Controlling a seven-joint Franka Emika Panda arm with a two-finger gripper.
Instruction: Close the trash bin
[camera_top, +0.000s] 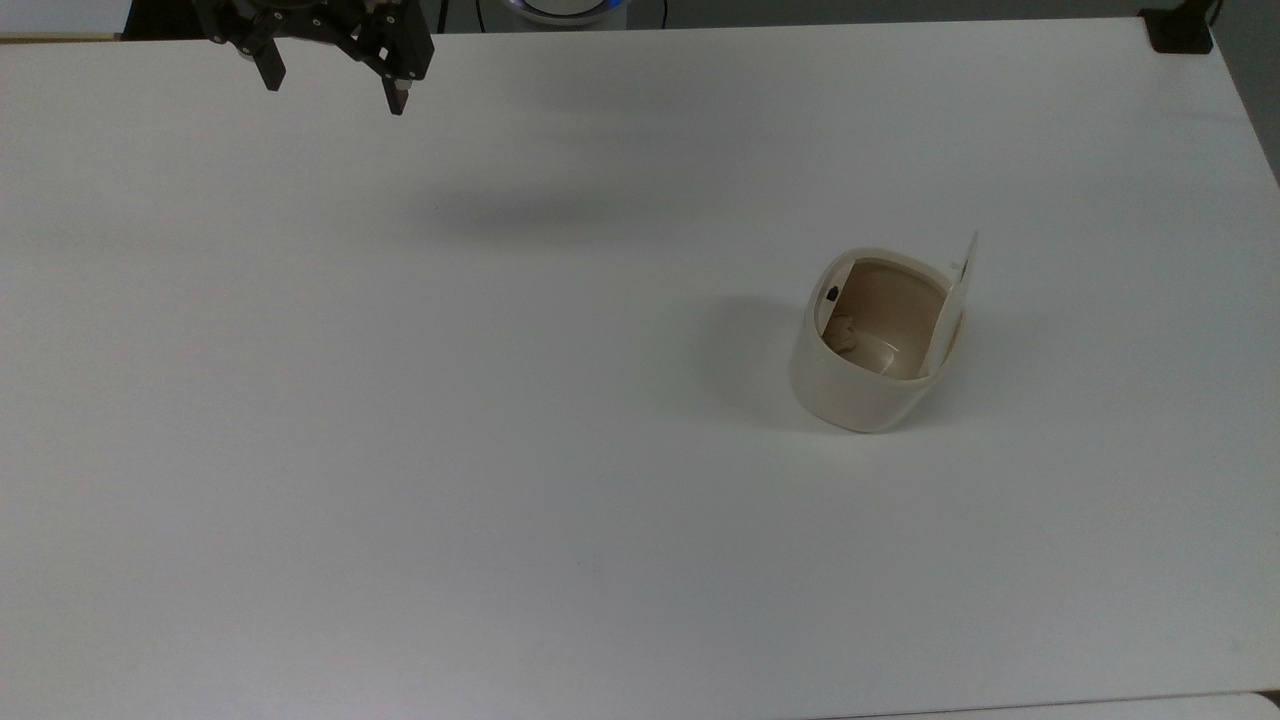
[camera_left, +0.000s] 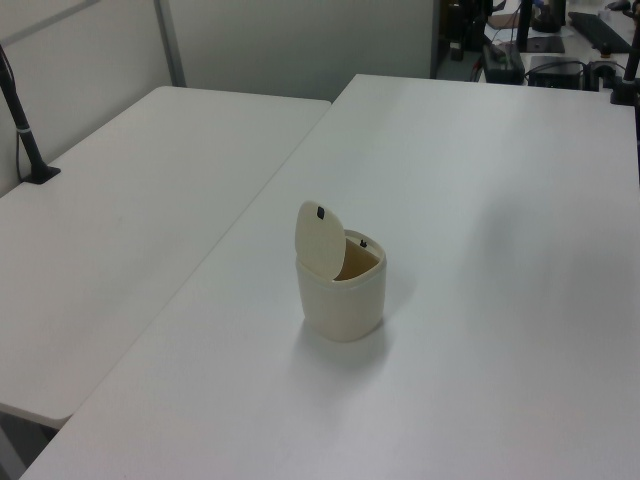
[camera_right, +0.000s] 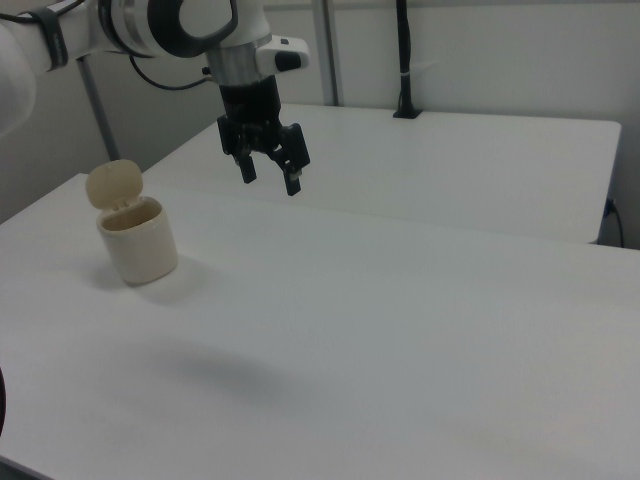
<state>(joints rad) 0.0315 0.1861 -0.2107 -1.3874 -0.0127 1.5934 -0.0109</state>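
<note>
My gripper (camera_top: 334, 92) hangs released, holding nothing, above the tabletop (camera_top: 500, 450) near the top view's upper left corner. The bin (camera_top: 868, 350) stands well apart toward the top view's right, its lid (camera_top: 958, 290) upright and open.

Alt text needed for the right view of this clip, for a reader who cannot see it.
A small cream trash bin stands on a white table at the right view's left, its round lid hinged up and open. The robot arm's black hand hangs open in the air above the table, to the bin's right and apart from it, holding nothing.
</note>
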